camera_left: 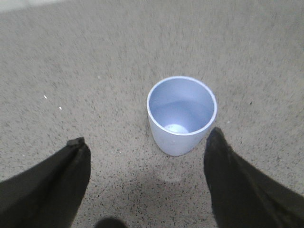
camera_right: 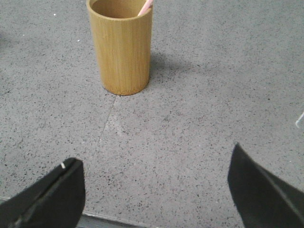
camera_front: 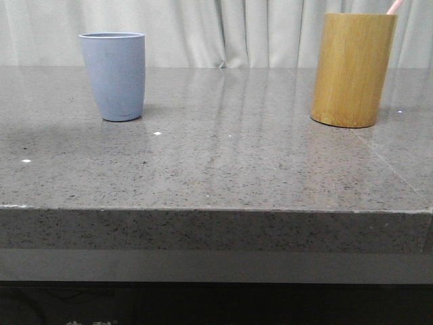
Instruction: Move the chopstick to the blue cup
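Spread wide and holding nothing: left gripper (camera_left: 145, 142) over blue cup (camera_left: 181, 114); right gripper (camera_right: 154, 164) likewise, facing bamboo holder (camera_right: 121, 46) containing chopstick (camera_right: 145, 7).

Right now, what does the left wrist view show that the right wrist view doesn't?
Left wrist view: the blue cup standing upright and empty, ahead of the open left tool.

Right wrist view: the bamboo holder with the pink chopstick tip poking out of it, ahead of the open right tool.

Both share the grey speckled tabletop and dark tool fingers holding nothing.
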Controlling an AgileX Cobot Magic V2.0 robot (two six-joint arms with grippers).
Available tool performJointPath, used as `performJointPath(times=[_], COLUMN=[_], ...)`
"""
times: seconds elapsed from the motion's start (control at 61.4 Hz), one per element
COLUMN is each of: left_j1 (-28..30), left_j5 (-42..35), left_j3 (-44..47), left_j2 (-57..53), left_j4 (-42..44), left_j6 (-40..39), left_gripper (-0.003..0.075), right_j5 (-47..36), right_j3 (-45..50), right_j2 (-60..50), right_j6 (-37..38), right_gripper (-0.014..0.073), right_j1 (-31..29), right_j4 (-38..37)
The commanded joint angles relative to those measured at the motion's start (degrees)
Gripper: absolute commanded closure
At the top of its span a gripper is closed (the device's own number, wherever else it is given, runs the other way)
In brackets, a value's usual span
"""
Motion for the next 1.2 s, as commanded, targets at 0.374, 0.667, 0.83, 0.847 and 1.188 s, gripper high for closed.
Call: performJointPath(times=[0.374,0.667,0.83,0.847,1.188], left_j1=[-0.56,-0.56,-0.56,-0.56,-0.92], left_j5=[12.8,16.73,16.63,16.63,16.19], left_j3=[-25.04,-31.02,-31.02,-31.02,-31.02], left_j2=[22.26,30.19,31.32,31.32,31.32], left_j4=[0.92,0.71,0.56,0.56,-1.01], left_j6=[0.01,0.01,0.01,0.01,0.01], left_gripper=[0.0219,0.0238,0.0351,0.0371,0.0601], right_j5=[-3.73,-3.73,-3.73,-3.73,-3.56], right_j3=[-1.71,-1.71,-1.71,-1.71,-1.71], right_j2=[0.61,0.61,0.61,0.61,0.61], right_j6=[-0.7,-0.7,-0.7,-0.7,-0.7], right_gripper=[-0.0029,-0.0029,-0.0029,-0.0029,-0.0029], right_j1=[0.08,0.08,0.08,0.08,0.08], right_j4=[0.41,0.41,0.41,0.41,0.41])
